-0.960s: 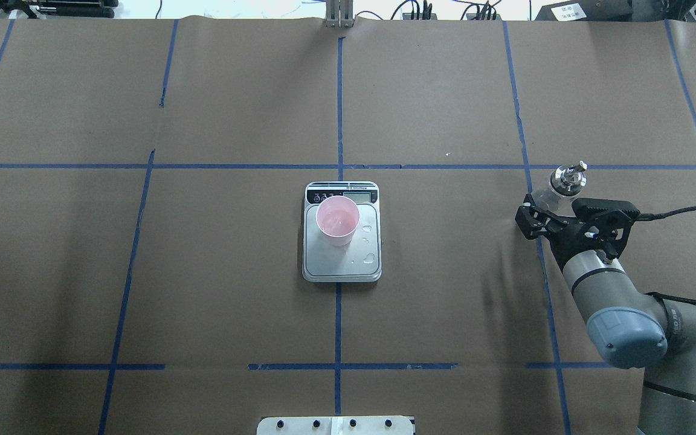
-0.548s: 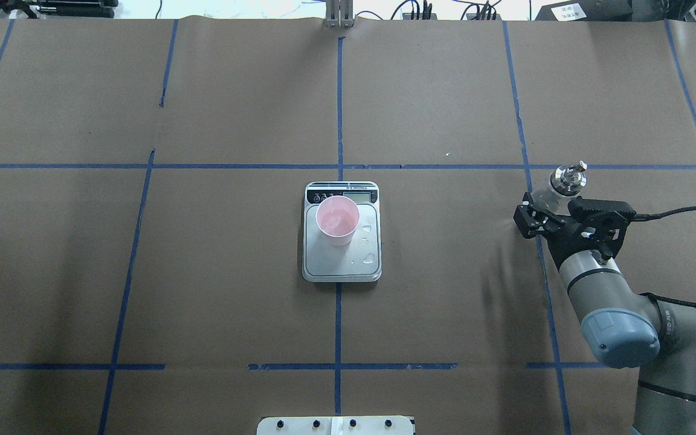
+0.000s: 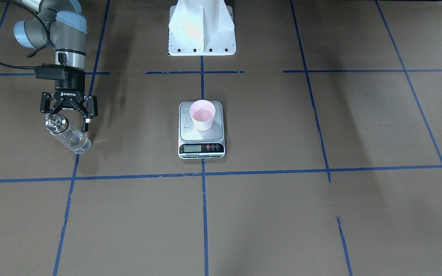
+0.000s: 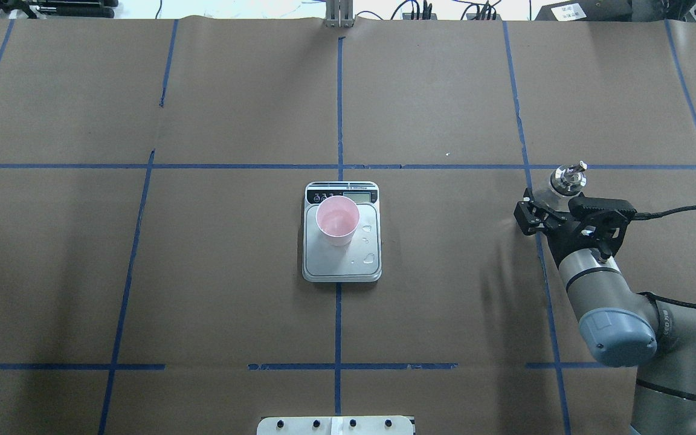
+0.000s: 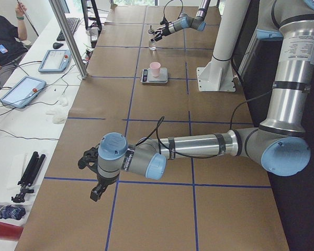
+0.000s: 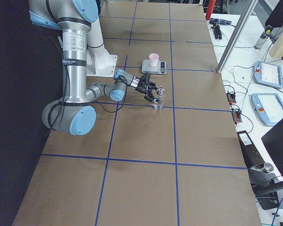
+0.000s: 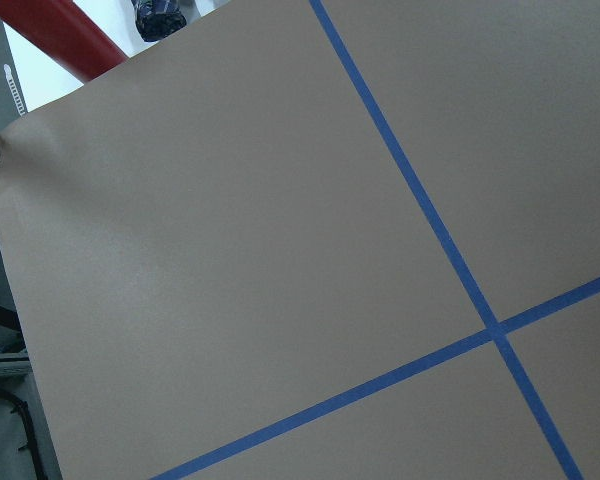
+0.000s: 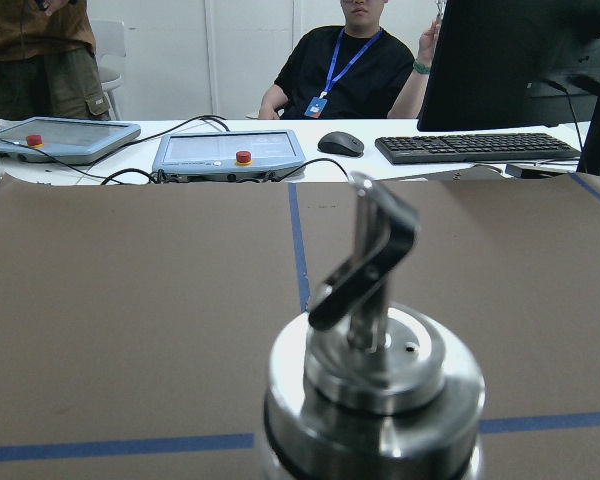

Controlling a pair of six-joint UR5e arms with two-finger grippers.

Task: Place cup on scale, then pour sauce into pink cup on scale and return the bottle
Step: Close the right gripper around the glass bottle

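Bottle [image 3: 69, 138] is standing on the table [image 3: 282, 211], and the right gripper [image 3: 68, 115] is spread wide with nothing held. I'd ease it in around the bottle so nothing clips the spout [image 8: 365, 255].

One cup [image 4: 337, 219]; one scale [image 4: 342, 269]; one bottle [image 3: 70, 137], at three o'clock from the scale in the overhead view; two arms, a left arm [image 5: 199, 146] and a right arm [image 4: 603, 285]; two tablets [image 6: 270, 74] beyond the counter [image 4: 203, 272].
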